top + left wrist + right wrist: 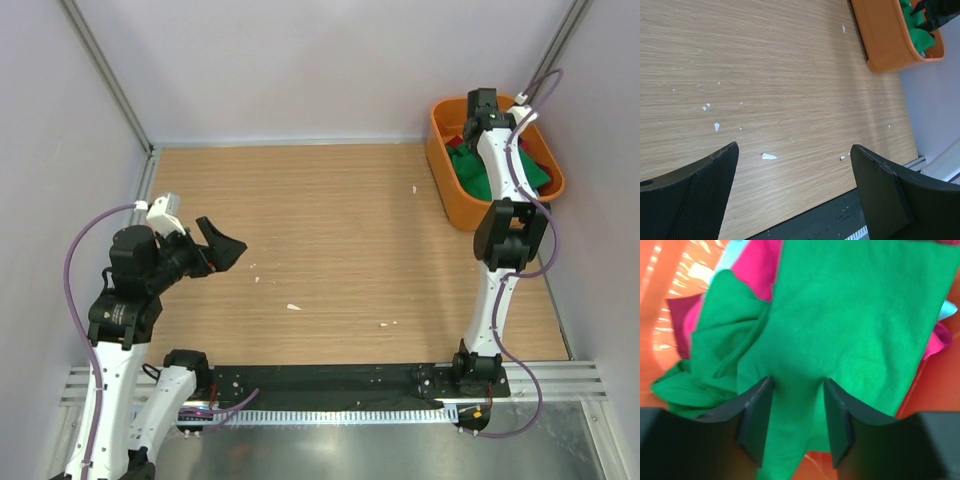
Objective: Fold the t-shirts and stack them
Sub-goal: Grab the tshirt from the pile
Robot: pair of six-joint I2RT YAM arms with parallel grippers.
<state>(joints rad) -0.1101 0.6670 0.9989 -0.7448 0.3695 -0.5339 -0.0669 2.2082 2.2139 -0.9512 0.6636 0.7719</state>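
A: What sits nearest the bases?

B: The left gripper (795,149), at the near left. It hangs above the table (330,230) with its jaws spread wide and nothing between them.

A: And under it?

B: Bare wood grain, dotted with white scraps (768,156). No cloth lies on the boards.

A: So where are the shirts?

B: All in the orange bin (447,185), at the far right corner against the wall. The right arm (510,232) stretches over the table and dips into it.

A: What does the right gripper (797,386) do there?

B: It presses down into the green t-shirt (850,315), which lies on top of the heap. Its two fingers are drawn part-way together, and a ridge of green cloth lies between them, not yet pinched.

A: Anything under the green one?

B: The crimson t-shirt (757,267) shows at the top edge and again at the right side. A pale teal patch (726,259) peeks out beside it. That may be a third shirt, though too little of it shows to say.
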